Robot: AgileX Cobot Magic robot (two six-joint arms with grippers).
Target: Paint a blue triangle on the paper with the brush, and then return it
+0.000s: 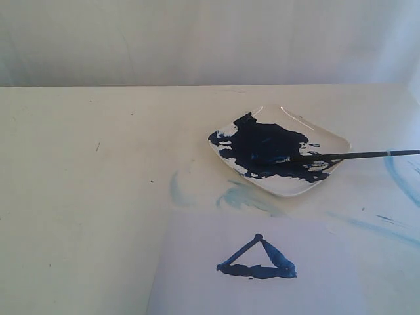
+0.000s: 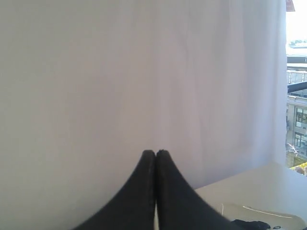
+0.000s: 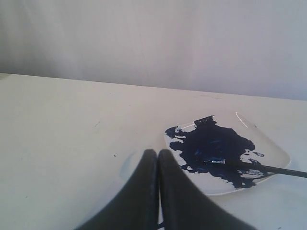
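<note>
A small dark-blue triangle (image 1: 258, 260) is painted on the white paper (image 1: 197, 282) at the front of the table. Behind it, the black-handled brush (image 1: 354, 155) lies across a white plate (image 1: 328, 134) covered in dark-blue paint, its bristle tip in the paint and its handle sticking out to the right. The brush (image 3: 268, 168) and plate (image 3: 278, 153) also show in the right wrist view, apart from my right gripper (image 3: 158, 152), which is shut and empty. My left gripper (image 2: 155, 153) is shut too, holding nothing and facing the white backdrop. Neither gripper shows in the exterior view.
Pale blue smears (image 1: 243, 197) stain the cream table between plate and paper, and more blue streaks (image 1: 400, 180) run along the right side. A white curtain (image 1: 197, 39) backs the table. A window (image 2: 296, 96) shows in the left wrist view.
</note>
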